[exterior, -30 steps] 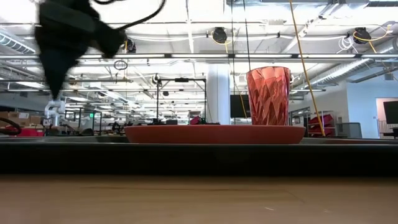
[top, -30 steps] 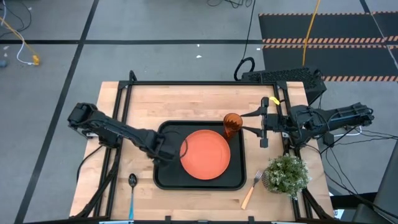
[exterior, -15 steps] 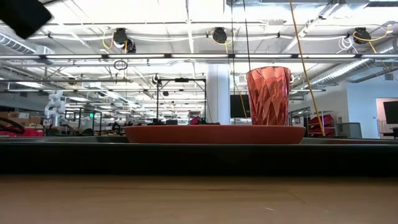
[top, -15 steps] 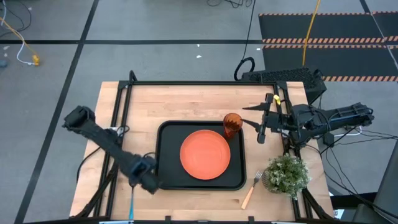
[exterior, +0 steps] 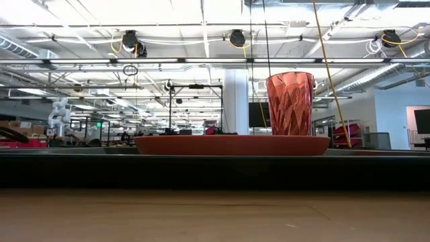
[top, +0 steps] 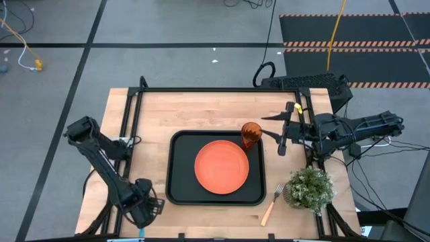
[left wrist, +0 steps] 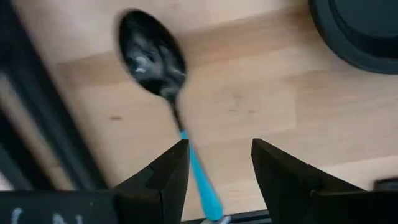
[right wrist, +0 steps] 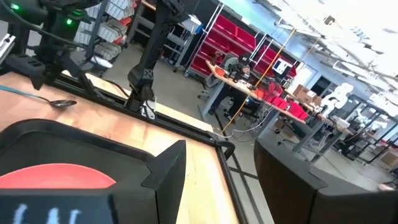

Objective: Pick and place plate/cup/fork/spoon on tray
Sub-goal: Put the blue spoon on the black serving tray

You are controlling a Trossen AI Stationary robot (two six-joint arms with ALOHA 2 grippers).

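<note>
Flanking fork [top: 271,204]: potted plant [top: 309,187], tray [top: 180,194].

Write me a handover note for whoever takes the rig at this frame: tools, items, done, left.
Left tool: open, empty, over the spoon at the table's front-left, its blue handle between the fingers.
Right tool: open, empty, waiting right of the tray.
Done: plate and cup are on the tray, cup at its far right corner.
Left: spoon, then the fork lying off the tray's front-right corner beside a potted plant.
</note>
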